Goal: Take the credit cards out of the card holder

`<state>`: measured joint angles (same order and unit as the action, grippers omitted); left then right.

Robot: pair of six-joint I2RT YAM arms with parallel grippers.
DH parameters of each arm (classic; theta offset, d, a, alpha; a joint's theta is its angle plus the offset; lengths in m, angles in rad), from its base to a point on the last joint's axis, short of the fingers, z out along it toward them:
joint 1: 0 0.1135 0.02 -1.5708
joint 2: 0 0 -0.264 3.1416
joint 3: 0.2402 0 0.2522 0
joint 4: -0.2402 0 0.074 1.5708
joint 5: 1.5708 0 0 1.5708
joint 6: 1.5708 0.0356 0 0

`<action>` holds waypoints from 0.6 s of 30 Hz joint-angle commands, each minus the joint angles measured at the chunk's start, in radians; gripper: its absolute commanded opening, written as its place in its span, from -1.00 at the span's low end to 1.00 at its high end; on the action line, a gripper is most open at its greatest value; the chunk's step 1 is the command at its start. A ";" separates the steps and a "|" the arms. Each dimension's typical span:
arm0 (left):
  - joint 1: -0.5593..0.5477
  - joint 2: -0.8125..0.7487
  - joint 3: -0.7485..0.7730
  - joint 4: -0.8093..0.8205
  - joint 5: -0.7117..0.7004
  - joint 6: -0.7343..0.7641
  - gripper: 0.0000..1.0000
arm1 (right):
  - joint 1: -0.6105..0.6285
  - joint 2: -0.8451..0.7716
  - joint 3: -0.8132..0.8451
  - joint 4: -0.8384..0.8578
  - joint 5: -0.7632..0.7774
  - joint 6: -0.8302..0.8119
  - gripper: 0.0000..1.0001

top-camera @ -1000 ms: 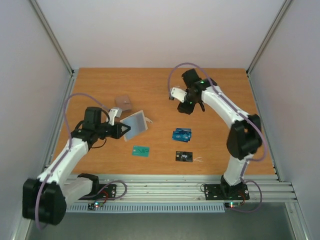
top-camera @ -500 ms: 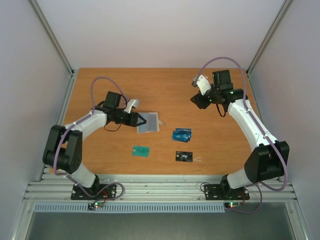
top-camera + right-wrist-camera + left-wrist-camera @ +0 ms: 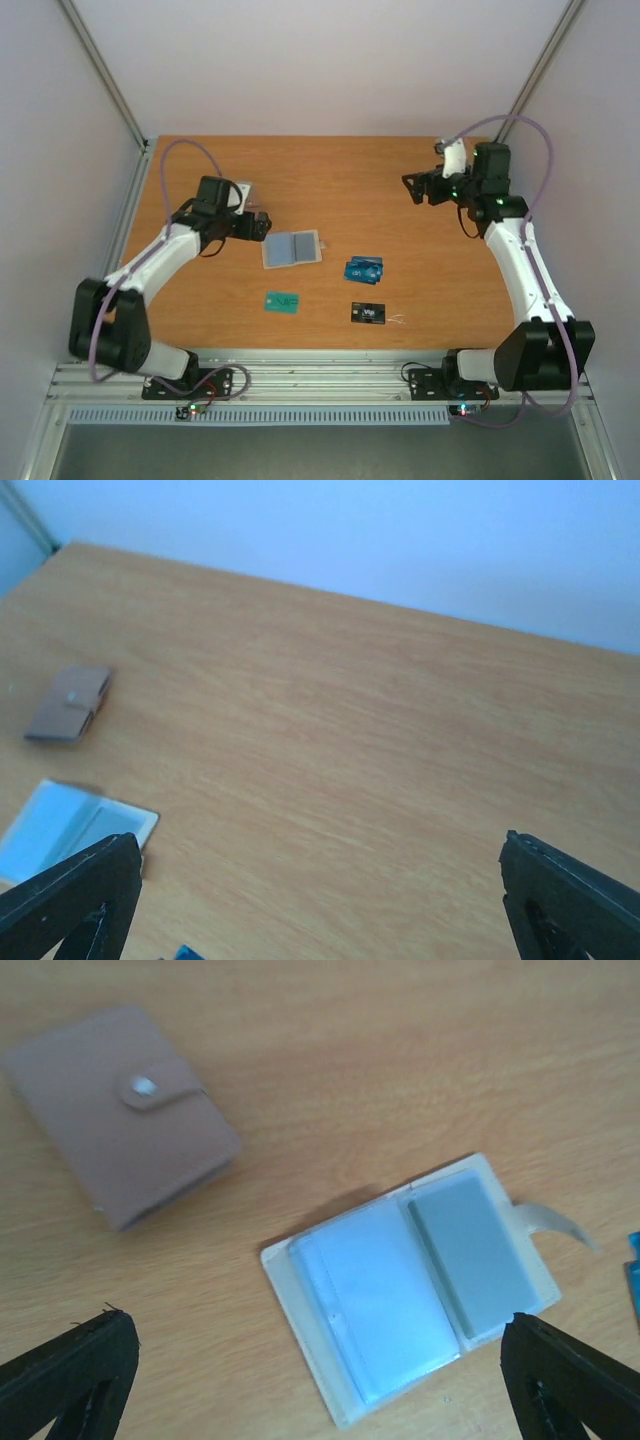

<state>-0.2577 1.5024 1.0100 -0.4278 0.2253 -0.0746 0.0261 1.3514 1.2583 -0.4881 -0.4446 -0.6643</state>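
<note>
Lying open just ahead of the left jaws, the card holder (image 3: 410, 1285) looks emptied, three cards (image 3: 364, 269) loose near it, so both jaws stand wide, empty.

Your left gripper (image 3: 320, 1385) stands wide, its fingers (image 3: 70, 1380) at the bottom corners. In the gap between them you see the card holder (image 3: 410, 1285) lying open and flat on the surface (image 3: 350, 1080). The mauve pouch (image 3: 120, 1110) sits closed at upper left, apart from it.
</note>
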 commanded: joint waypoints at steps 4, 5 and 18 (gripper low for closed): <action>0.097 -0.324 -0.211 0.130 -0.217 -0.183 0.99 | -0.112 -0.221 -0.302 0.365 0.043 0.267 0.97; 0.109 -0.366 -0.253 0.139 -0.274 -0.193 0.99 | -0.120 -0.256 -0.354 0.413 0.077 0.282 0.97; 0.121 -0.505 -0.718 0.842 -0.759 -0.075 0.99 | -0.134 -0.341 -0.920 0.975 0.391 0.298 0.97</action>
<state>-0.1440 0.9874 0.3523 0.1062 -0.4259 -0.2031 -0.1017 0.9630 0.4843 0.1452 -0.1783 -0.3744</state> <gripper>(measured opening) 0.994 0.985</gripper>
